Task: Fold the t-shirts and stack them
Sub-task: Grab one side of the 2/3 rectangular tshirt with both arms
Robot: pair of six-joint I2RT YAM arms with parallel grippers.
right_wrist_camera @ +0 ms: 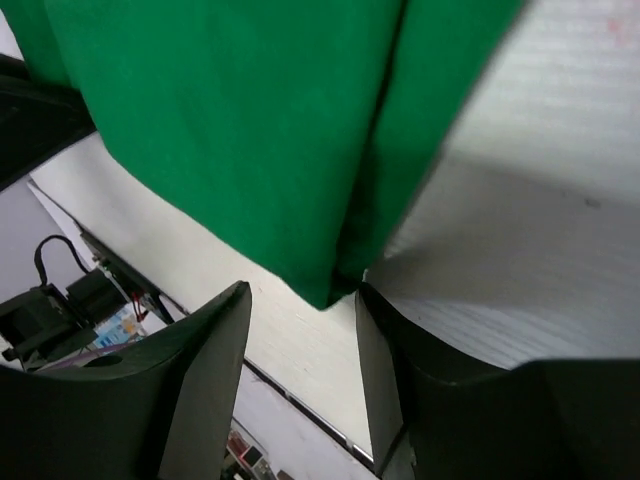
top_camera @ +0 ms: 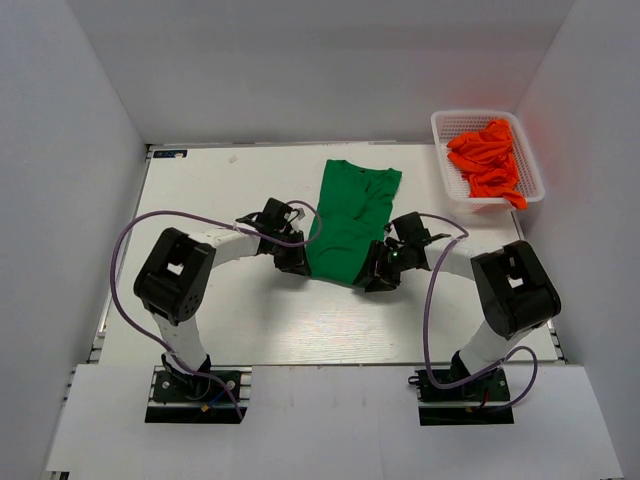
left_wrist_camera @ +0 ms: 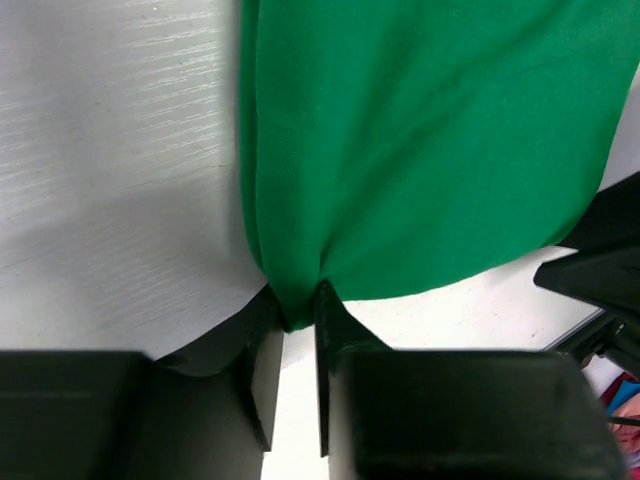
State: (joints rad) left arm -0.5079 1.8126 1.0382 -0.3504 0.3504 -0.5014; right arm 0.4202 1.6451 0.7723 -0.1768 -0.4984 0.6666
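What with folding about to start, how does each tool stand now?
Left tool: closed on a corner of the green t-shirt.
Right tool: open around its other near corner.

Green t-shirt (top_camera: pixel 350 215) folded lengthwise (collar at far end), flat at centre; orange t-shirts (top_camera: pixel 488 160) crumpled, far right

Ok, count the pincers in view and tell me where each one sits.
2. The left pincer is pinched on the near left corner of the green t-shirt; the right pincer straddles its near right corner, jaws apart.
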